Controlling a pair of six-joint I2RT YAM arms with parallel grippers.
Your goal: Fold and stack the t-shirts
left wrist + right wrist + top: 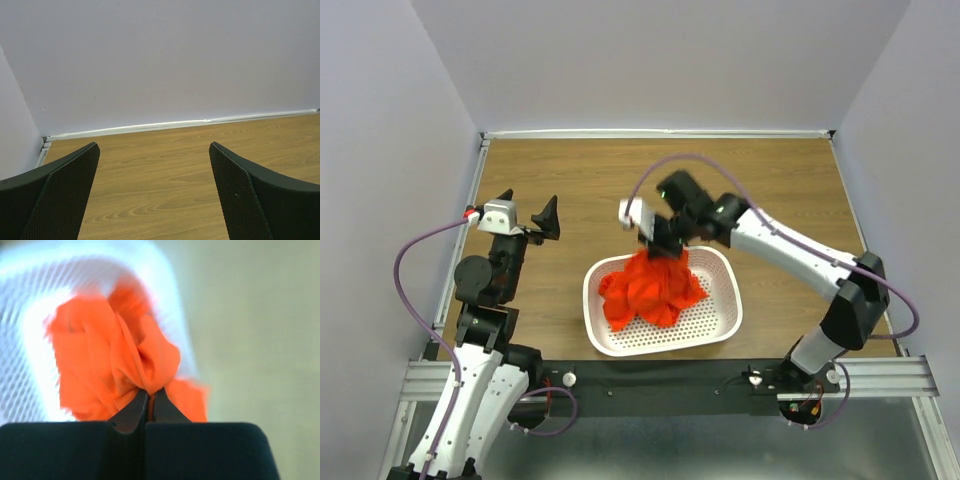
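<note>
We see the right gripper [149, 396] pinched tight on the orange-red t-shirt [650, 290], shirt bunched in the white basket [728, 312], left gripper [530, 212] spread wide, holding nothing, at the basket's 10 o'clock.

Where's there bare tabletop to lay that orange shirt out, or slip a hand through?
Widest bare wood: the strip of table between the far wall and the basket. A narrower patch lies between the left hand and the basket's left rim. Crowded: the basket itself, where the right hand pinches the t-shirt.
</note>
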